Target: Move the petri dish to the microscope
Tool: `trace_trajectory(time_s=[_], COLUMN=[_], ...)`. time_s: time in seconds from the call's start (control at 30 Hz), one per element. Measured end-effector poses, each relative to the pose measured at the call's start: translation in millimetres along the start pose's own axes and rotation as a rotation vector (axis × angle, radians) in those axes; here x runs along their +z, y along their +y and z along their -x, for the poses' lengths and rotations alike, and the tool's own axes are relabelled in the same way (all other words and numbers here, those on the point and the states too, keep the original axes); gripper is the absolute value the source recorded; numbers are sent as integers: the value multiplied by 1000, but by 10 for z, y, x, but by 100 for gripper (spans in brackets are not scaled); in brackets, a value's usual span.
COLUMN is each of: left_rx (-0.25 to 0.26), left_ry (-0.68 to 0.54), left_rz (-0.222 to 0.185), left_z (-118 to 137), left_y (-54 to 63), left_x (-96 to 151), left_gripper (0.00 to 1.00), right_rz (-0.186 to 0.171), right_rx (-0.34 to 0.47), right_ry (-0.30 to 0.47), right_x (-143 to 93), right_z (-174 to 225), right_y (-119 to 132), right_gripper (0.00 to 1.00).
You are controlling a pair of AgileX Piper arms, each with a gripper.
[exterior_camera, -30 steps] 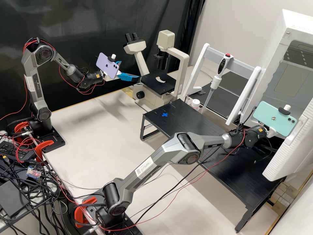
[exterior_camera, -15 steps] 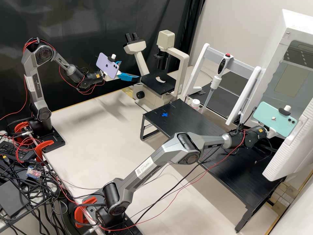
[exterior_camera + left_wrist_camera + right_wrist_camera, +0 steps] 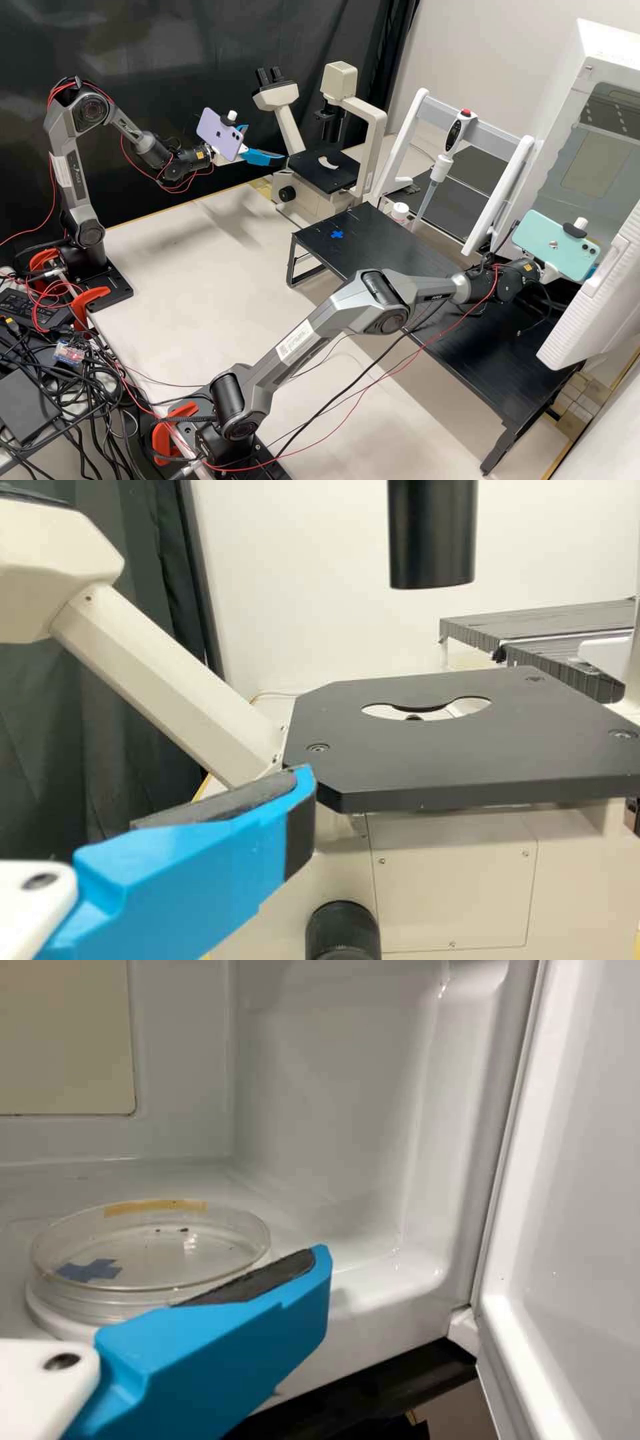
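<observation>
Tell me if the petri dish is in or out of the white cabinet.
In: the right wrist view shows the dish within the cabinet's white walls.

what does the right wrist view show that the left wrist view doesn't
Right wrist view: a clear dish with a blue cross and a yellowish strip, inside a white cabinet with its door open.

Left wrist view: the microscope, with its black stage, a round knob and a black cylinder above the stage, plus a dark curtain.

Both: a blue finger with a dark pad.
</observation>
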Motion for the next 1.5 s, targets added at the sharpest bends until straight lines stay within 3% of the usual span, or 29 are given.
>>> trace_trajectory(time_s=[0.1, 0.13, 1.5], left_rx=[0, 0, 0], left_ry=[0, 0, 0], left_rz=[0, 0, 0], left_z=[0, 0, 0], left_y=[0, 0, 0], left_x=[0, 0, 0], left_gripper=[100, 100, 100], right_rz=[0, 0, 0], right_rx=[-1, -1, -1], right_ry=[4, 7, 7], right_x=[1, -1, -1], right_z=[1, 1, 1], right_y=[-7, -6, -6], right_gripper=[100, 0, 0])
